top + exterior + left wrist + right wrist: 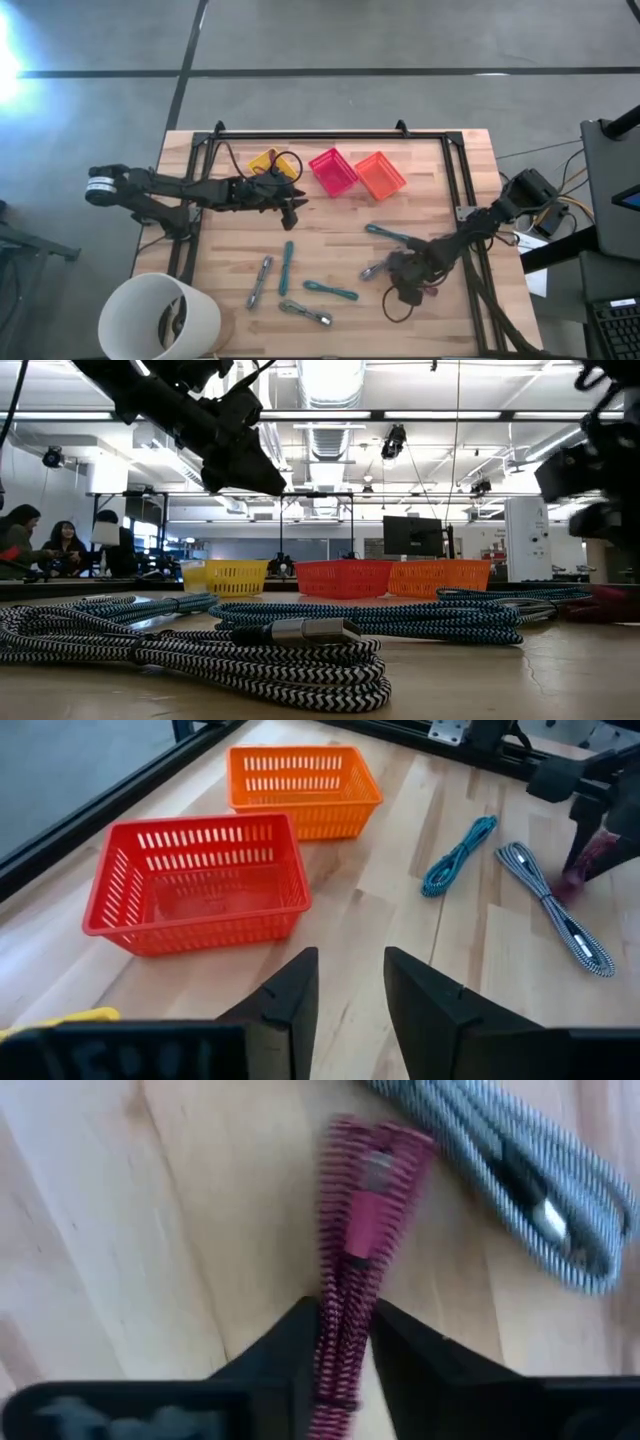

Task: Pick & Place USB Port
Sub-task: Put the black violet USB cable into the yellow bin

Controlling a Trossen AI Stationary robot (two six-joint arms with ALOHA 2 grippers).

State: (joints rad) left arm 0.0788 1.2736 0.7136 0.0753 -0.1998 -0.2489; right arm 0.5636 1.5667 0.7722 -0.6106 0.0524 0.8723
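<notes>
— Striped black-and-white cable (pixel 270 645) fills the low view right in front of us, coiled flat on the table (pixel 330 225) with its metal plug pointing right. Is that ours?

— No. Ours is the pink cable (pixel 352 1250), seen from the right wrist. It runs straight out from between the fingers of the right gripper (pixel 340 1350), its long axis in line with the gripper's reach, the plug end at the far tip.

— So are we gripping it?

— The fingers bracket the braid closely on both sides and look to be closing onto it, but we cannot tell that the clamp is firm. From above, the right gripper (pixel 405 275) sits low at the table's right-front area, over that cable.

— And the left arm?

— The left gripper (pixel 290 205) hovers near the yellow basket (pixel 268 163), fingers parted with nothing between them. The right arm is clearly the nearer one for this cable.

— How does the cable look?

— Magenta braid, folded back on itself into a narrow bundle, with a pink plug body showing near the fold. A grey striped cable (pixel 510 1165) lies just beside it, apart from the fingers.

— Where to next?

— We judge a lift, then a carry back and left to the red basket (pixel 333 170) or the orange basket (pixel 380 175); which one, we cannot say.
</notes>
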